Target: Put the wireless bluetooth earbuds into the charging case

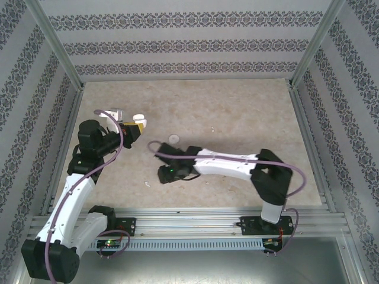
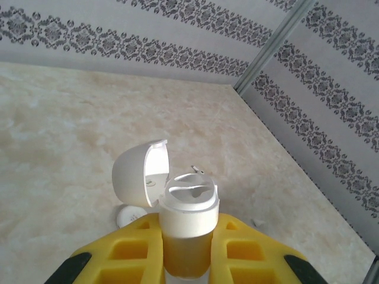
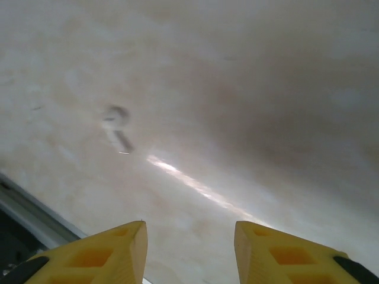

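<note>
In the overhead view the left pincer is raised over the left part of the tabletop, nearer the far edge than the near one, clamped on the charging case. Holding it aloft likely presents it as a fixed target for the other arm. The right pincer hangs low near the near edge, left of middle, with a lone earbud lying just beside it toward the left edge. A flat white disc rests between the two arms. In the left wrist view the case sits pinched by its lower body between the yellow fingers. Its long axis runs straight out along them and its open mouth points away from the wrist toward the far right corner. The lid is swung back to one side, leaving the sockets reachable. In the right wrist view the pincer has its jaws apart and holds nothing. Ahead of it the earbud lies flat and blurred on the tabletop, its round head farther off and its stem slanting back toward the fingers, so I judge the pickup is not yet made.
</note>
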Controlling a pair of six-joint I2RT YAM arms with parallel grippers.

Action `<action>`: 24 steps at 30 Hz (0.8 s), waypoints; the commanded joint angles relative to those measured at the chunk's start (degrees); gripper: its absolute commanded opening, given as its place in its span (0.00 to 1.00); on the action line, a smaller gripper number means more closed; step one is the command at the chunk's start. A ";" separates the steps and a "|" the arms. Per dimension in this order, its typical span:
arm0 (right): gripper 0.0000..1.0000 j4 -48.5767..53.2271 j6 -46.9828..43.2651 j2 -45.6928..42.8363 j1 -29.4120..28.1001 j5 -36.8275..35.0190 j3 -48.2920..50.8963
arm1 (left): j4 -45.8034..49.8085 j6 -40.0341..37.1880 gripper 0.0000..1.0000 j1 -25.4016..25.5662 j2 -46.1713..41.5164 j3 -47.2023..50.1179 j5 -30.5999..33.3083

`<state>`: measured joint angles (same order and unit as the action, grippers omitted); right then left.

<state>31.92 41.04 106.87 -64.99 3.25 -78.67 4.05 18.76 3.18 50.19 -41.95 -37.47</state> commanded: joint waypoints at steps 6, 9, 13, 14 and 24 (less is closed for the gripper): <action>0.36 11.90 -4.83 17.93 -5.49 -7.65 -22.84 | -13.14 10.68 0.00 -5.28 4.16 2.12 -9.15; 0.35 12.27 -4.42 19.96 -5.11 -7.82 -24.83 | -15.71 11.57 0.00 -6.94 6.81 1.58 -11.35; 0.35 11.23 -2.88 22.53 -4.44 -5.44 -26.52 | -17.86 12.87 0.00 -8.69 8.65 0.51 -13.61; 0.36 11.52 -2.44 23.55 -4.36 -4.57 -27.34 | -17.60 12.73 0.00 -8.90 8.86 0.18 -13.95; 0.46 22.27 0.87 30.89 -5.91 -4.80 -37.78 | -18.60 11.33 0.00 -11.24 8.37 3.23 -15.52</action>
<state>47.75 39.99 135.92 -70.28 -1.04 -113.40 -10.37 30.09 -6.94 59.42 -40.21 -51.05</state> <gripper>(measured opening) 0.454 0.167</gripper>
